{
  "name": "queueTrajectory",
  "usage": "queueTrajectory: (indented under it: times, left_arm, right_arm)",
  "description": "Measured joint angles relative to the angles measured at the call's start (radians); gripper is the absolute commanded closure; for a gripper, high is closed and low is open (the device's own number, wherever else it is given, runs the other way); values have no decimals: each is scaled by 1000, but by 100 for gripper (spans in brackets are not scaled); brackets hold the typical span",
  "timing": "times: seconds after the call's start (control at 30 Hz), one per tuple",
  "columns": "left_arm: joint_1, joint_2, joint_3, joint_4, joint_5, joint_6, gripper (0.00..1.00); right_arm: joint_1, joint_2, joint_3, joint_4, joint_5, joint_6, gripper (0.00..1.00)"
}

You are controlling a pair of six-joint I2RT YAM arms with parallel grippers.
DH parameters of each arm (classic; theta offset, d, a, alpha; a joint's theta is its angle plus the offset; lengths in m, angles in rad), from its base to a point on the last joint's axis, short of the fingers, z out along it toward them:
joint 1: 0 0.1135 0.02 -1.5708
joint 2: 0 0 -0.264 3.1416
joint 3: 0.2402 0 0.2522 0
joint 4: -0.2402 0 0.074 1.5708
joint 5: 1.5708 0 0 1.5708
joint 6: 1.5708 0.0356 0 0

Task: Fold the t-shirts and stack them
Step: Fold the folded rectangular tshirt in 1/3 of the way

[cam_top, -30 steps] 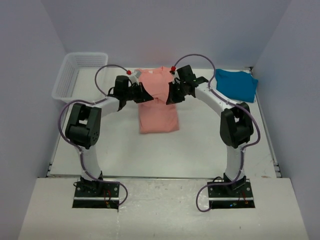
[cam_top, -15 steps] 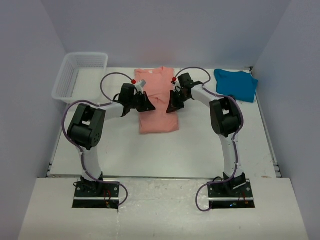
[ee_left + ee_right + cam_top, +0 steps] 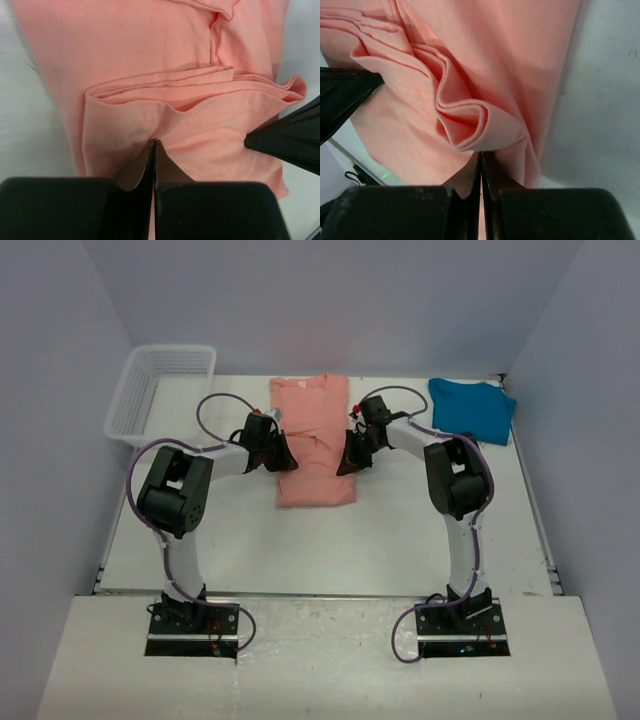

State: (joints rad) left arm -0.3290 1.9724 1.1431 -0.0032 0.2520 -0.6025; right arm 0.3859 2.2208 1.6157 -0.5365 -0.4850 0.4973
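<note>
The salmon-pink t-shirt (image 3: 315,475) lies lengthwise in the middle of the table, with a bunched fold across its middle. My left gripper (image 3: 283,456) is shut on the left end of that fold (image 3: 160,117), its tips (image 3: 154,143) pinching the stitched edge. On the other side, my right gripper (image 3: 347,459) is shut on the fold's right end, where its tips (image 3: 481,153) squeeze a rolled lip of cloth (image 3: 470,125). The teal-blue t-shirt (image 3: 472,408) lies folded at the far right, away from both grippers.
A white mesh basket (image 3: 150,390) stands at the far left corner. White walls close in the table on the left, back and right. The right arm's elbow (image 3: 458,475) rises near the teal-blue shirt.
Both grippers have come down and toward the near edge, still pinching the pink shirt. Its far part now lies flat on the table.
</note>
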Motion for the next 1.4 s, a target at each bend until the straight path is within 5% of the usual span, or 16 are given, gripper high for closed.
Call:
queueTrajectory:
  times: [0.43,0.93,1.4]
  left_arm:
    - [-5,-110,-156,32,-50,-56,100]
    - [-65,-284,-423,179,-71,-71,100]
    - [-163,-592,-693,117,-97,-147,100]
  right_arm:
    - [15,-134,-234,81,-5,61,100]
    - [147,-379,-667,367,-27,172,100]
    - [204,-537,-873,445,8,249,100]
